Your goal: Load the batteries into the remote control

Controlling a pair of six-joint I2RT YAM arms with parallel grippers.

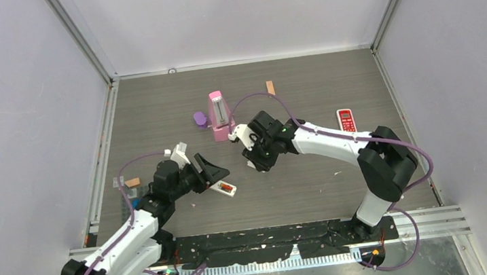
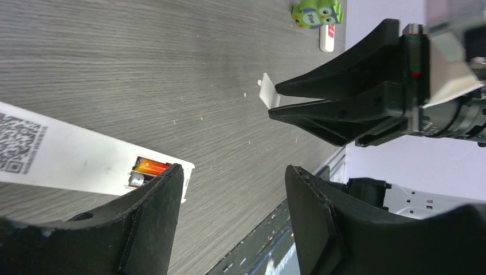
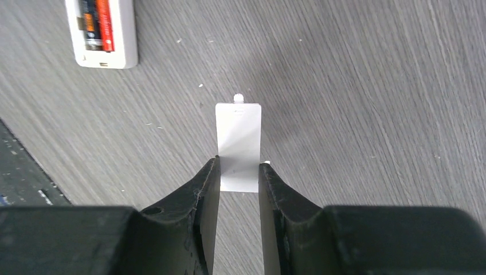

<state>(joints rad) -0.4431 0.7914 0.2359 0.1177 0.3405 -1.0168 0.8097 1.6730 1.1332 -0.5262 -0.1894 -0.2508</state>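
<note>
**Batteries seated, cover waiting to go on**

Batteries (image 3: 96,20) lie side by side in the open bay at one end of the white remote control (image 1: 222,189), one red-orange and one dark. The remote rests flat on the table (image 1: 314,185), just in front of the left arm. From that we judge the loading itself done. The step in hand is closing the bay.

The right gripper (image 3: 239,166) pinches the thin white battery cover (image 3: 238,129) by its two long edges, with the small latch tab pointing away from the fingers. The cover is held above the table near the remote, not touching it.

The left gripper (image 2: 234,172) has its jaws spread with nothing between them. One of its fingers (image 2: 155,212) sits over the bay end of the remote, and the other stands well apart over bare table. The nearer finger does not touch the remote.

For the next move, we think the right arm must pass the cover to the left gripper. That gripper then has to line the tab up with its slot, lay the cover flat, and press or slide it home. The remote is light and free on the table, so we would want the right gripper steadying it against the push. Held only by its edges, the cover could pivot in the grip.
</note>
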